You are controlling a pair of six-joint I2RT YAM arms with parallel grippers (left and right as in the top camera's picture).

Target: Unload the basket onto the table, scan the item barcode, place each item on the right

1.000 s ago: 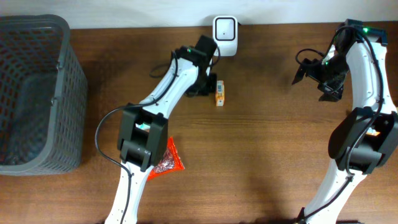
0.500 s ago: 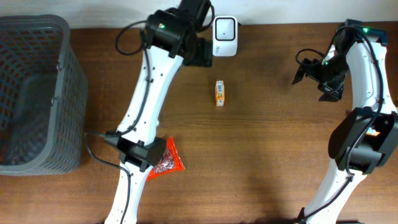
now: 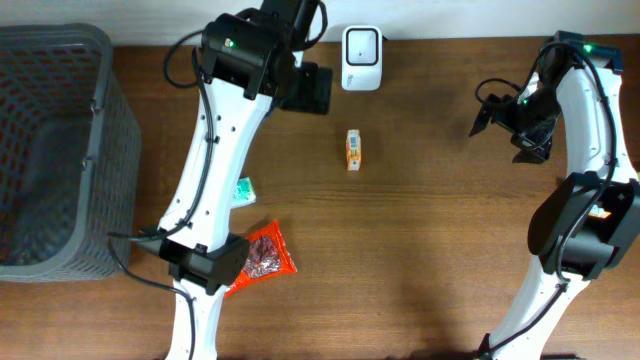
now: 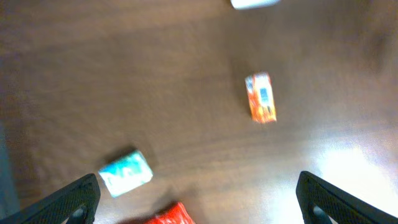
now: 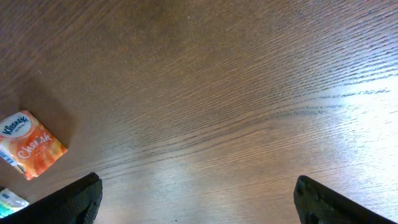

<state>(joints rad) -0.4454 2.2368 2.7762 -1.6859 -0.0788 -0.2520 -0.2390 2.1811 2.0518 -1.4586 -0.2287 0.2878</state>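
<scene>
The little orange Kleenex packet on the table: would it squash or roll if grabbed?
The small orange Kleenex tissue packet probably gives under a squeeze, as its wrapper looks soft. It is likely light, so a nudge may slide it across the smooth wooden table. Lying flat, it should not roll.

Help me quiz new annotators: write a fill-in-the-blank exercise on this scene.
The orange tissue pack below the barcode scanner bears the brand ____.
The grey basket stands on the robot's ____ side.
The left gripper and right gripper are both ____, holding nothing.
Missing: Kleenex; left; open.
</scene>
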